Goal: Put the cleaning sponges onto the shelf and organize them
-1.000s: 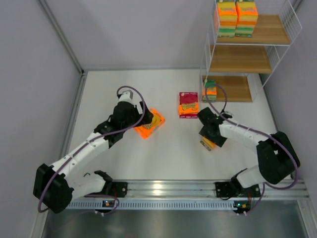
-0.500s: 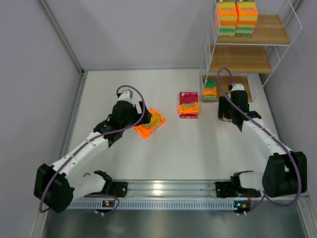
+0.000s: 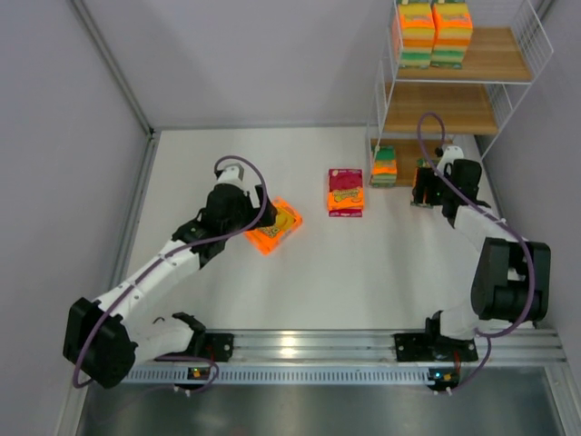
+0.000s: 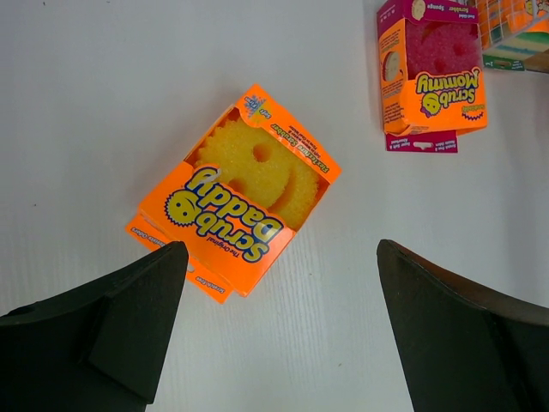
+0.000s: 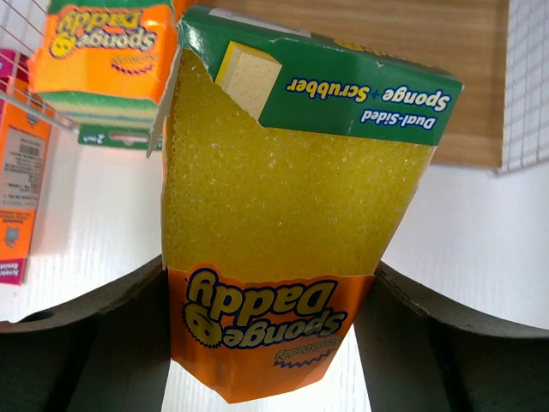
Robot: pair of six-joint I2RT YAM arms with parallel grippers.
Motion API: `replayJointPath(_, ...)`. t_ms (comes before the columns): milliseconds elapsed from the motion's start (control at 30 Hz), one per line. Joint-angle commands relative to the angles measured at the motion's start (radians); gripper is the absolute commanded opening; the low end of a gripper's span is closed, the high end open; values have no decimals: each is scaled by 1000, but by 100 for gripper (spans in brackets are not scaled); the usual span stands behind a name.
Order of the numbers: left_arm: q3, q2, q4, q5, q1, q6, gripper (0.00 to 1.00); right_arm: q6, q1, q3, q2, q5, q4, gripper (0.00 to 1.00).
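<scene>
So right now the right gripper (image 5: pixel 270 343) is clamped on a Sponge Daddy pack (image 5: pixel 283 197), one finger on each side of the orange lower end, with the green "Dual-Sided Sponge + Scrubber" flap pointing at the shelf (image 3: pixel 440 109). It's held right at the front of the bottom board (image 3: pixel 438 162), just beside another orange and green pack (image 5: pixel 103 51) that sits at that tier's left edge; I can't tell if the held one touches anything underneath. On the other side, the left gripper (image 4: pixel 279 326) is spread wide with nothing in it, hanging over the orange Scrub Daddy pack (image 4: pixel 236 223), which lies flat and skewed on the white table (image 3: pixel 227 163). The magenta-topped Scrub Mommy pack (image 4: pixel 433 73) lies flat on the table too, between that one and the shelf. Top tier has two stacks of packs (image 3: pixel 434 32) side by side, and the middle board is bare wood
</scene>
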Motion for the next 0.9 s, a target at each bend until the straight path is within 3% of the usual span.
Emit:
replayJointPath(0,49,24,27,-8,4,5,98,-9,-3,21,44,-77,204,56)
replayJointPath(533,46,10,27,-10,4,-16,98,14,-2,168,235,-89,227,64)
replayJointPath(700,43,6,27,-2,4,-16,98,22,3,196,255,-56,206,83)
replayJointPath(867,48,7,27,1,4,-12,98,17,6,209,252,-57,152,90)
